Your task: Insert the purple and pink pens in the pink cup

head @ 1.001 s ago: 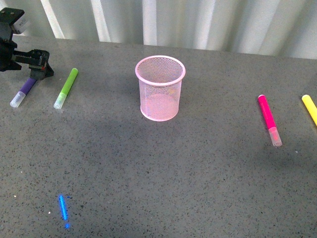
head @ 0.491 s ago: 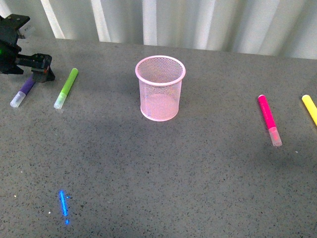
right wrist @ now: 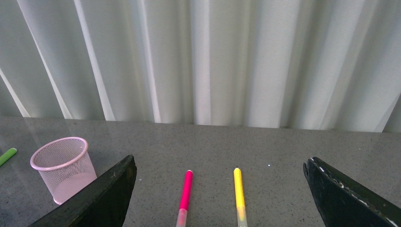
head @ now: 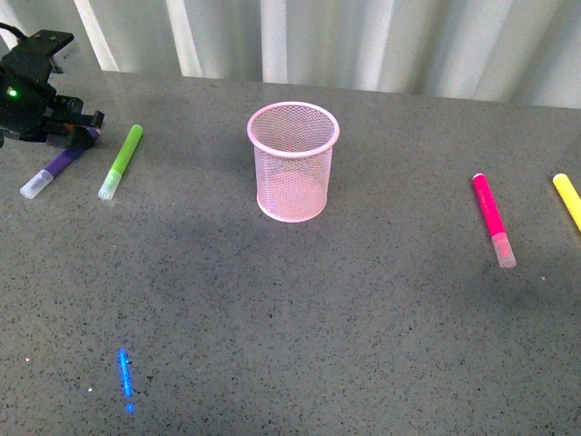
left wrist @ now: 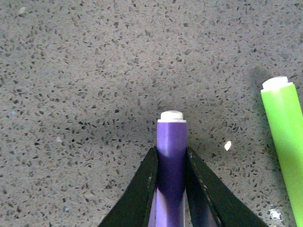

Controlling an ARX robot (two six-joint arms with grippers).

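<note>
- Far left on the grey, speckled stone-look table [head: 300, 309], the left gripper [left wrist: 171, 151] is clamped on the purple pen [left wrist: 171, 130]. One black tapered finger [left wrist: 142, 189] presses each side of its smooth round barrel, and its clear cap points toward the robot.
- One lime green marker [head: 121, 162] lies just beside it, not touching.
- One pink cup [head: 292, 162] stands upright mid-table: a wire-mesh cylinder with a solid rim and base.
- One pink pen [head: 493, 220] lies flat well to the right, magenta barrel, translucent cap nearest the robot.
- One yellow marker [head: 567, 200] lies near it, apart.
- Four markers in all, one of each colour.
- The right gripper [right wrist: 218, 164] has its two black fingers spread wide.
- Pleated white curtain [head: 363, 41] behind the table.
</note>
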